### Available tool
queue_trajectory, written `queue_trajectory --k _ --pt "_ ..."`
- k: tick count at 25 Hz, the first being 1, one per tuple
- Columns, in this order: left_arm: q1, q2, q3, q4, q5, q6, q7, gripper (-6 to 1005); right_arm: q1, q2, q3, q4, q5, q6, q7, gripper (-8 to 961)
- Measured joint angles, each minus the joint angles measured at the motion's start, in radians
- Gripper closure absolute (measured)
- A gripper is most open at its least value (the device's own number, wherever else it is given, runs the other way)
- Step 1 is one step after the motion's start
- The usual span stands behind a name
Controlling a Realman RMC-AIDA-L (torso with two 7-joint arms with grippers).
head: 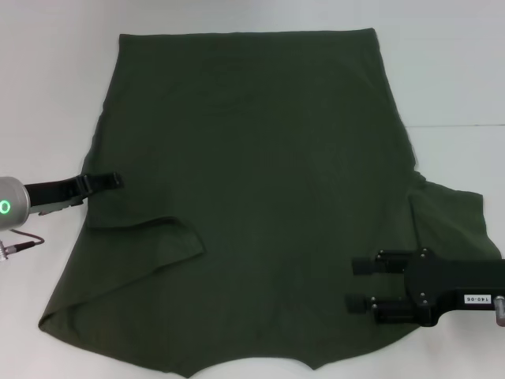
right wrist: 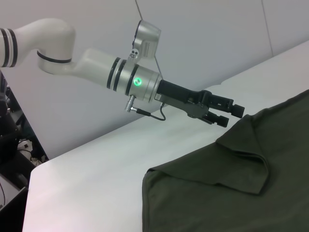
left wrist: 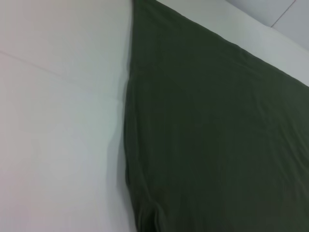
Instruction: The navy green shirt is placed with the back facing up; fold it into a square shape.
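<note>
The navy green shirt (head: 260, 197) is spread flat on the white table (head: 47, 79). The left gripper (head: 110, 181), parted, is at its nine-o'clock edge; the right gripper (head: 361, 284), wide, is over its four-o'clock area.

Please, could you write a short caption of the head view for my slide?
Navy green shirt spread on a white table, left sleeve folded inward; left gripper at its left edge, right gripper open above its right side.
</note>
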Motion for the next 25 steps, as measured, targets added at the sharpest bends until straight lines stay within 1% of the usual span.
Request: queue_trajectory --k 4,10,25 --pt "-0.001 -0.005 0.002 -0.015 0.000 -0.018 0.020 54 -0.001 0.000 0.000 0.000 0.000 0.000 -0.003 200" --pt "-0.011 -0.005 0.003 -0.043 0.000 -0.029 0.050 54 0.000 -0.001 0.000 0.000 0.000 0.000 -0.002 199" --pt "-0.011 -0.005 0.018 -0.048 0.007 -0.025 0.089 53 0.004 -0.002 0.000 0.000 0.000 0.004 -0.001 200"
